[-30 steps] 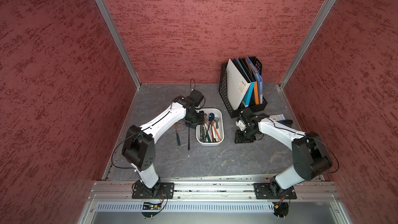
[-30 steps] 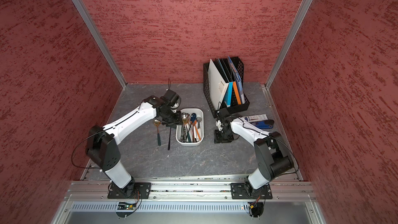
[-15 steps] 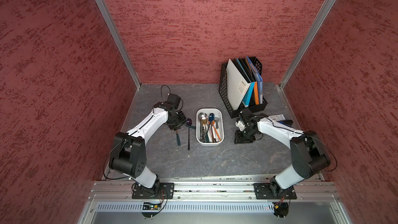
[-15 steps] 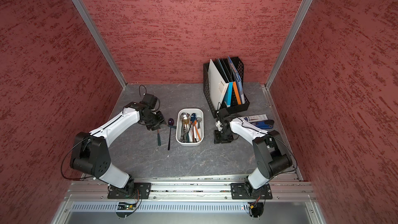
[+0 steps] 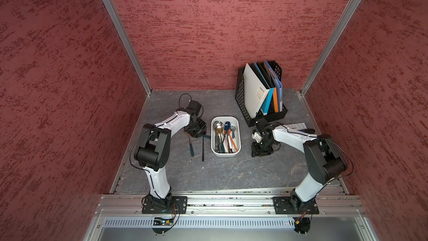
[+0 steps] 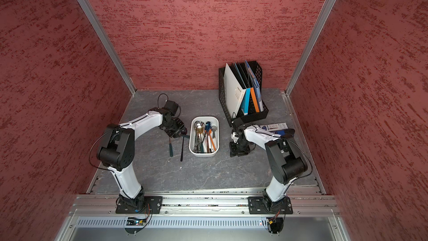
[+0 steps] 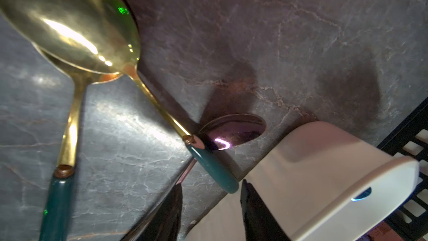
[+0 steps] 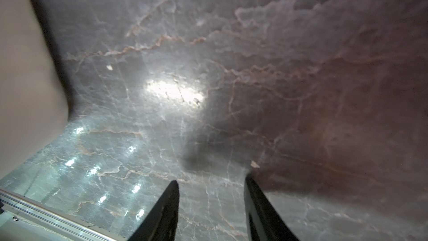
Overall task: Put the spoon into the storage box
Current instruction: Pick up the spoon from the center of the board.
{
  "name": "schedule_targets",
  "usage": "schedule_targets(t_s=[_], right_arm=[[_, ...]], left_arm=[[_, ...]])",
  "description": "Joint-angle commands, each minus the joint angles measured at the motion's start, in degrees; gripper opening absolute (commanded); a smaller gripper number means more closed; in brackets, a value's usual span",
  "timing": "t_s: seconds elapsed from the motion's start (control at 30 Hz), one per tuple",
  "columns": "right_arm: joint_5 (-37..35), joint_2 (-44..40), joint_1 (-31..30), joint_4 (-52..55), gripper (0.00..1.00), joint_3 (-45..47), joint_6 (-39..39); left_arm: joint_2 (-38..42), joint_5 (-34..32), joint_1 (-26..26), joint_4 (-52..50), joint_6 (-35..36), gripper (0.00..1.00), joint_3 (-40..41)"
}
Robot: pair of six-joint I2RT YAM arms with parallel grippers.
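Left gripper (image 7: 210,193) gapes empty at bottom centre; gold-bowled teal-handled metal spoon (image 7: 115,49) slants from upper left, handle-end nearest it.

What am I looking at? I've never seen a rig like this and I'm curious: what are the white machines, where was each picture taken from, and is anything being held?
Two white robot arms, the left arm and the right arm, reach over a grey table. Each ends in a two-fingered gripper. The two wide pictures come from one overhead camera pair; the two close-ups come from cameras on the arms' wrists. On the table sit a white storage box holding cutlery and a black file rack with folders. Beside the box are two gold spoons with green handles, one overlapping the other, and a dark spoon. The left gripper hangs open over those spoons; the right gripper is open above the table. Neither holds anything.
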State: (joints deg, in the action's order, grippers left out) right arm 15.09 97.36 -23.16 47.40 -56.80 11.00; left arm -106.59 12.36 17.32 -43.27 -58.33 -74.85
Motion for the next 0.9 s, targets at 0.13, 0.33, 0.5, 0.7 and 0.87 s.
schedule_targets(t_s=[0.13, 0.33, 0.5, 0.7, 0.87], right_arm=[[-0.77, 1.45, 0.11, -1.51, 0.48, -1.41, -2.74], [-0.6, 2.19, 0.47, -1.9, 0.48, -1.2, -3.54], [-0.33, 2.66, 0.75, -2.14, 0.48, -1.2, -3.96], [-0.15, 3.01, 1.01, -2.31, 0.48, -1.24, -4.32], [-0.06, 3.14, 1.18, -2.4, 0.48, -1.23, -4.48]], left_arm=[[-3.85, -3.13, 1.2, -2.34, -1.98, 0.42, -4.18], [-4.09, -4.08, 2.14, -2.39, -3.41, 0.39, -3.45], [-3.52, -4.32, 2.37, -1.76, -4.16, 0.38, -1.88], [-3.73, -5.59, 2.81, -2.2, -4.51, 0.37, -0.97], [-4.95, -6.81, 2.72, -1.39, -4.69, 0.36, -0.45]])
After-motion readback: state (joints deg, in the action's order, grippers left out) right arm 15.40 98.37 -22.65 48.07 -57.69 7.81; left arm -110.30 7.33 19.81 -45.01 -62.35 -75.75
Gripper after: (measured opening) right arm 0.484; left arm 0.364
